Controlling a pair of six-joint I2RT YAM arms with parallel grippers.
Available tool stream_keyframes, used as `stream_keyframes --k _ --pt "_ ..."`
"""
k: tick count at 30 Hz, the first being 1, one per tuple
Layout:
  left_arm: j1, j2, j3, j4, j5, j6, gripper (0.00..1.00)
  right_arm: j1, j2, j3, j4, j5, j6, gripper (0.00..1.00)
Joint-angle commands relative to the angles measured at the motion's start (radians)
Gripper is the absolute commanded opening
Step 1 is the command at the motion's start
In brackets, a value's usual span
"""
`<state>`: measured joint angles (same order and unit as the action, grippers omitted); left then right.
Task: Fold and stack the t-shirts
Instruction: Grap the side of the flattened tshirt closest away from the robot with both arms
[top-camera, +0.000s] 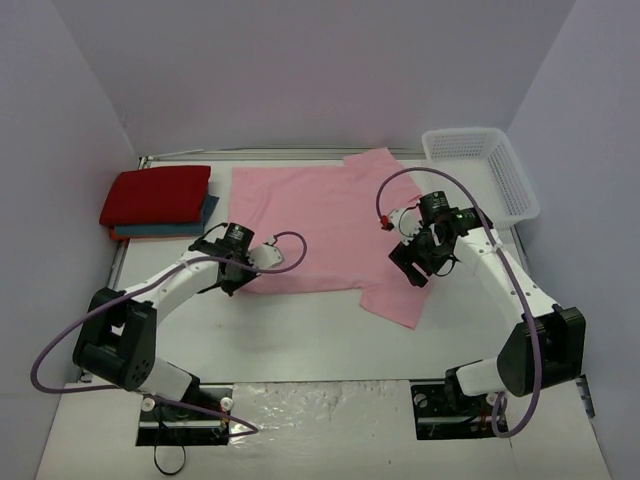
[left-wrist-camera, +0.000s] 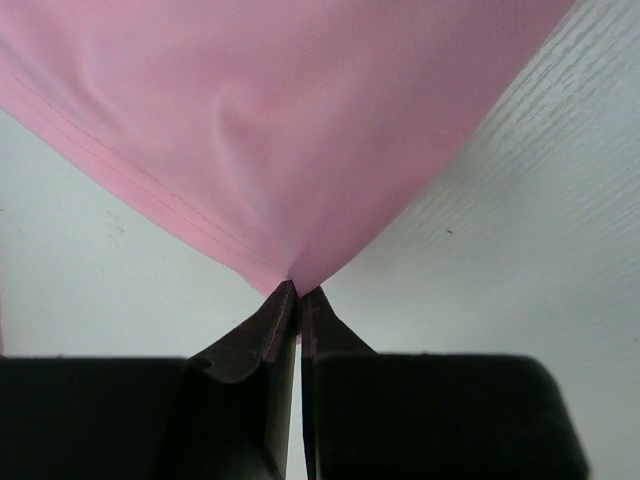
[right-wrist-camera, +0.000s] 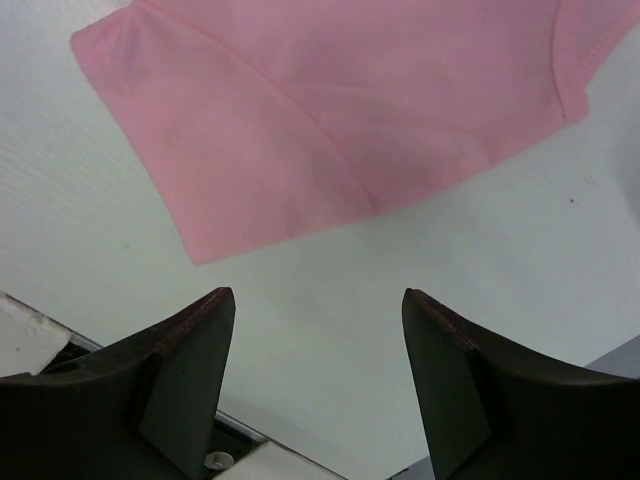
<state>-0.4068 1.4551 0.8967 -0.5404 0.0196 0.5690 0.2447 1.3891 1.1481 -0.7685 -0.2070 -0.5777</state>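
A light pink t-shirt (top-camera: 320, 215) lies spread flat in the middle of the table, one sleeve (top-camera: 395, 300) pointing toward the near edge. My left gripper (top-camera: 231, 277) is shut on the shirt's near left hem corner. In the left wrist view the cloth (left-wrist-camera: 290, 130) rises in a peak from the pinched fingertips (left-wrist-camera: 298, 291). My right gripper (top-camera: 413, 265) hangs open above the table by the shirt's right side. The right wrist view has the pink sleeve (right-wrist-camera: 280, 150) ahead of the empty gripper (right-wrist-camera: 318, 296). A folded red t-shirt (top-camera: 155, 193) lies on a teal-blue one (top-camera: 160, 231) at the far left.
A white mesh basket (top-camera: 483, 170) stands at the back right corner. White walls close in the table on three sides. The metal strip along the table's edge (right-wrist-camera: 40, 340) shows at the lower left of the right wrist view.
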Motion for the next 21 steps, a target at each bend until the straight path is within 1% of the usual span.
stream_keyframes --k 1,3,7,10,16,21 --pt "0.035 0.004 0.051 -0.081 0.078 -0.038 0.02 0.076 0.001 0.007 -0.146 0.049 -0.074 0.64" --pt "0.057 0.017 0.06 -0.089 0.123 -0.05 0.02 0.102 -0.012 -0.013 -0.152 0.06 -0.109 0.64" --pt "0.109 0.077 0.105 -0.112 0.174 -0.067 0.02 0.122 -0.041 -0.045 -0.187 0.035 -0.206 0.64" --pt "0.135 0.117 0.133 -0.118 0.207 -0.086 0.02 0.133 -0.051 -0.07 -0.19 0.029 -0.277 0.61" --pt "0.171 0.182 0.185 -0.136 0.272 -0.109 0.02 0.14 0.004 -0.162 -0.181 0.093 -0.402 0.57" --pt "0.18 0.197 0.18 -0.142 0.293 -0.106 0.02 0.145 0.065 -0.195 -0.143 0.129 -0.429 0.54"
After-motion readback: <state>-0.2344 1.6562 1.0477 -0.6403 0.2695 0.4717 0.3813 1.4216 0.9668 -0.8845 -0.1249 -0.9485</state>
